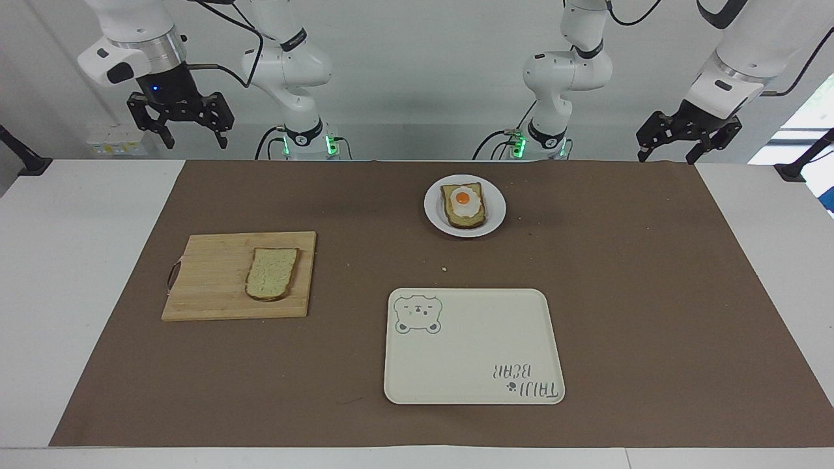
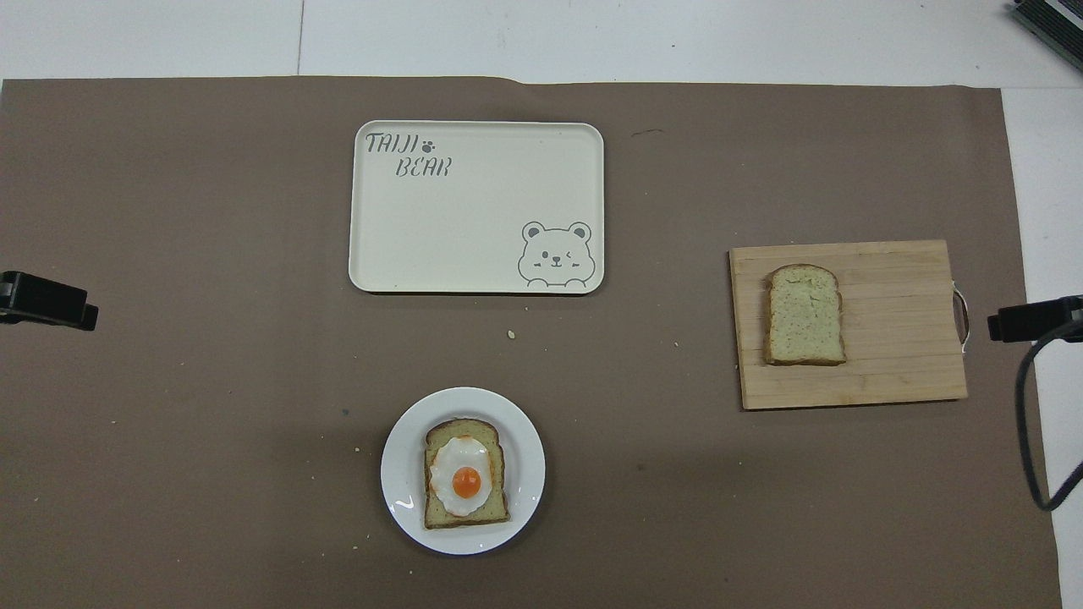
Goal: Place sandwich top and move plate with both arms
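Here, sandwich top [image 2: 805, 315] lies lengthwise, rounded end away from robots

The sandwich top [image 1: 272, 273] lies on the cutting board [image 1: 208, 280] toward the right arm's end, the egg toast [image 1: 464, 205] sits on the plate [image 1: 495, 210], and the tray [image 1: 474, 365] lies farther from the robots.
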Available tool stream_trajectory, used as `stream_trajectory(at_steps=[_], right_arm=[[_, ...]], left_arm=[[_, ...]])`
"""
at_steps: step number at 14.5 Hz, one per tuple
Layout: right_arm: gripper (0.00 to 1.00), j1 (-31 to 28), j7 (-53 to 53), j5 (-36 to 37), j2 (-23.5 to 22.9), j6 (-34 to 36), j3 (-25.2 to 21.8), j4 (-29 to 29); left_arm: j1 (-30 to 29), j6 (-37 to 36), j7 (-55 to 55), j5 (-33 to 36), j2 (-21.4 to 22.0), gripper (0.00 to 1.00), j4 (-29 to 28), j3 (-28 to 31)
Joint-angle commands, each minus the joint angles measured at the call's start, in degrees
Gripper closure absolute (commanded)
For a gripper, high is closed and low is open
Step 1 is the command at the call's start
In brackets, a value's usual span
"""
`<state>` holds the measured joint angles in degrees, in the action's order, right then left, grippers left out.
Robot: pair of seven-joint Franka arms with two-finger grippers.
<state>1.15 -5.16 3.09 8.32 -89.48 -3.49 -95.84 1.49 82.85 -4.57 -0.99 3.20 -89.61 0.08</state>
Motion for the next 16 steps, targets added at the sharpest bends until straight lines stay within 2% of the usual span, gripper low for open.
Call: stream_trajectory(at_steps=[1,6,13,16], right_arm=[[0.0,-0.9,-1.9,-1.1,0.4,-5.3,0.3,-3.9],[0.0,-0.8,-2.3,-1.1,-3.0,-10.0,0.4,-5.2],[0.0,-1.0,-3.6,-4.1,-11.7,-19.8,0.4,-5.7],[0.0,-2.4,-5.1,-8.2,-15.5,-23.2,0.3,-5.8]], left_arm=[[-0.5,-0.6,0.4,0.8,0.8,0.0,-0.5,-0.3],[-0.5,-0.6,0.4,0.8,0.8,0.0,-0.3,-0.3],[-0.5,-0.6,0.4,0.8,0.8,0.0,-0.5,-0.3],[-0.5,-0.6,0.4,0.8,0.8,0.0,-0.5,-0.3]])
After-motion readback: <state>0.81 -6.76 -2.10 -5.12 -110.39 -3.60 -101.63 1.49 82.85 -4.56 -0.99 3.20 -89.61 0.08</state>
